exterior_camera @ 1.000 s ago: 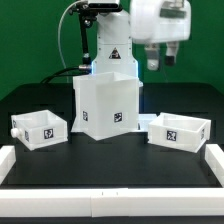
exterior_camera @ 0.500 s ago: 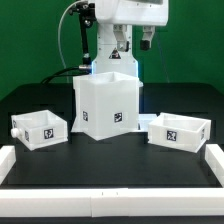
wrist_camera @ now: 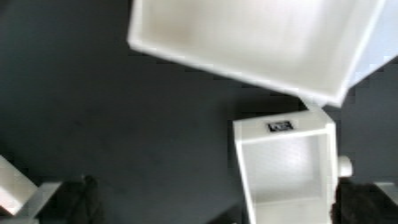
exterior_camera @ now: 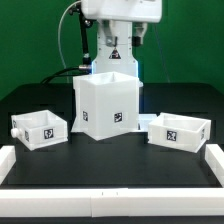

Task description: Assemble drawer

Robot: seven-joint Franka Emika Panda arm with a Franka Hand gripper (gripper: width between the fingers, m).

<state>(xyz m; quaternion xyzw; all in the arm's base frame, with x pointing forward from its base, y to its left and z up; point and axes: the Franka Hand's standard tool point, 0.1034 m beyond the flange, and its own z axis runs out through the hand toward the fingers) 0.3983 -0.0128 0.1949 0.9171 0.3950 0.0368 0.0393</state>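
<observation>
claw: the claw [wrist_camera: 214,197] hangs high over the desk [exterior_camera: 110,165], above and just behind the box shell [exterior_camera: 105,105]; fingers spread wide, nothing between them.
drawer: the drawer is in three loose parts. the box shell stands upright in the middle, open top up; the left tray [exterior_camera: 38,128] and right tray [exterior_camera: 178,131] sit on either side in the exterior view, each apart from the shell.
wrist sight: the shell's open mouth and one tray [wrist_camera: 285,165] just beside it; which tray, cannot tell.
key relation: that tray lies below the claw but off centre, close to one fingertip. its long axis runs across the line joining the fingers.
judgement: the claw likely must shift sideways over the tray before descending.
</observation>
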